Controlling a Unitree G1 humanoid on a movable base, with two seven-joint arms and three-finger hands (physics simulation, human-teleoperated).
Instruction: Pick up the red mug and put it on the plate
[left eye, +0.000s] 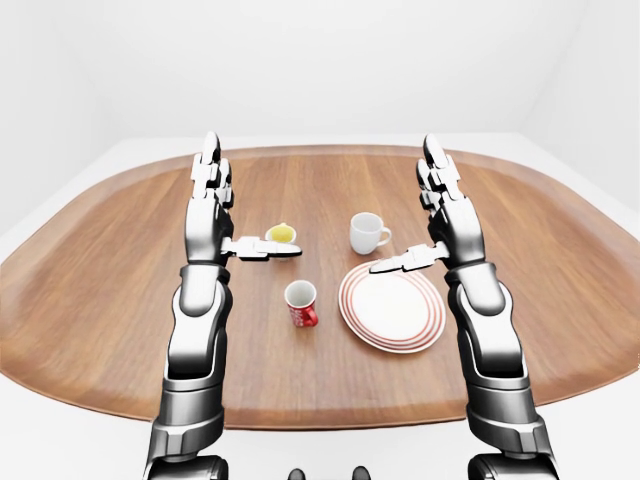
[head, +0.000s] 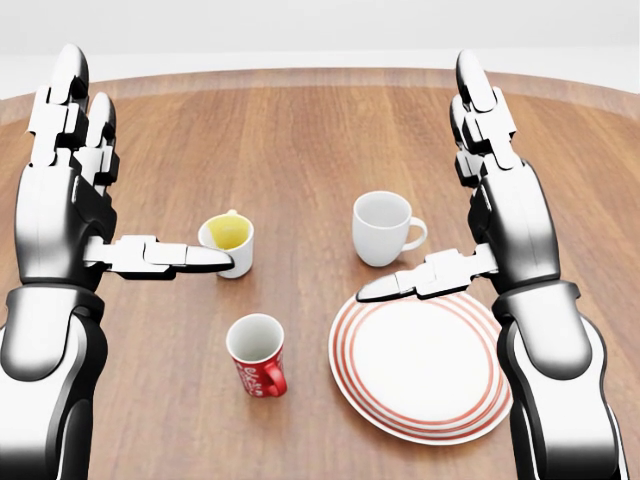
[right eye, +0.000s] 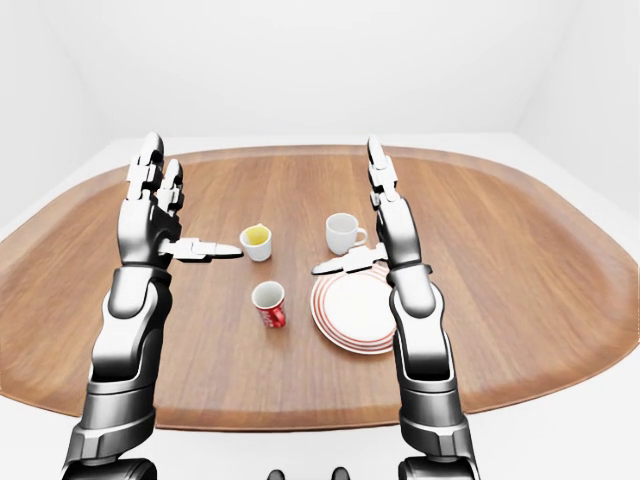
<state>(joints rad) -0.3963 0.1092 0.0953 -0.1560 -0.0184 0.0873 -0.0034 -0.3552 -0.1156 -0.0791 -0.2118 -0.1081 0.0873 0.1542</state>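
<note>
The red mug (head: 257, 354) stood upright on the wooden worktop (head: 300, 150), long axis vertical, mouth upward, its handle turned toward the lower right of the head view. It sat just left of the red-ringed plate (head: 420, 365), apart from it and not touching. Above it in that view stood a small white cup (head: 228, 243) with yellow contents, and to that cup's right a white mug (head: 384, 228) with its handle pointing right, near the plate's upper rim. The left hand (head: 70, 180) was raised over the worktop with fingers extended upward and thumb reaching right, its tip in line with the small white cup; it was spread and gripped nothing. The right hand (head: 495, 180) was likewise spread and empty, thumb reaching left over the plate's upper edge. Neither hand touched the red mug.
</note>
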